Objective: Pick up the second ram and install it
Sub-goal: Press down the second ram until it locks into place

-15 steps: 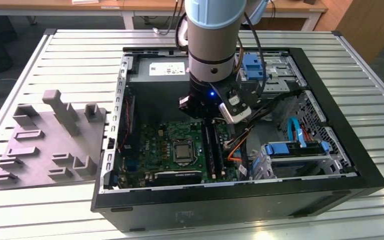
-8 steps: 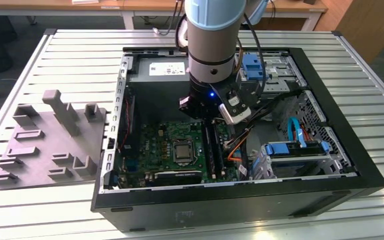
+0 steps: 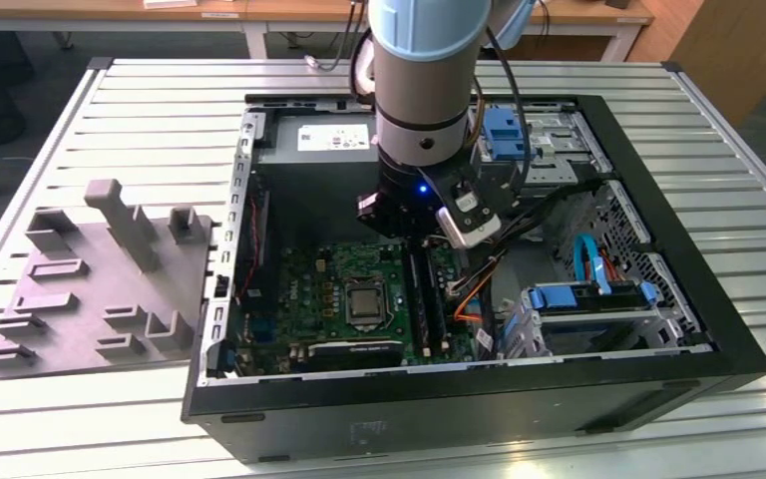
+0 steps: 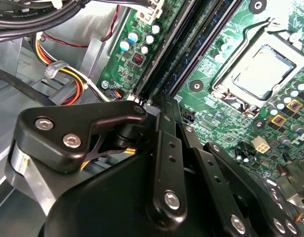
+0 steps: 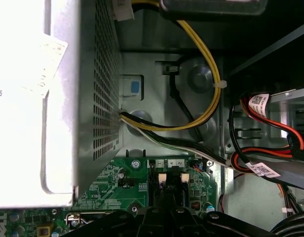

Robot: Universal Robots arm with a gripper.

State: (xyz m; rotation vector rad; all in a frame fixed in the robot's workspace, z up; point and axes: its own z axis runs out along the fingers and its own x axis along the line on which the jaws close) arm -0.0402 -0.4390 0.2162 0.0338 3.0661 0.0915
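Digits 4 and 2 printed on the motherboard (image 5: 123,193) beside the memory slots (image 5: 167,180); other stickers and labels illegible.

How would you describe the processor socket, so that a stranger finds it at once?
Look into the open black computer case on the slatted table; a green motherboard lies on its floor. Near the board's middle, beside the long black slots, sits the processor socket: the only square, shiny silver plate there.
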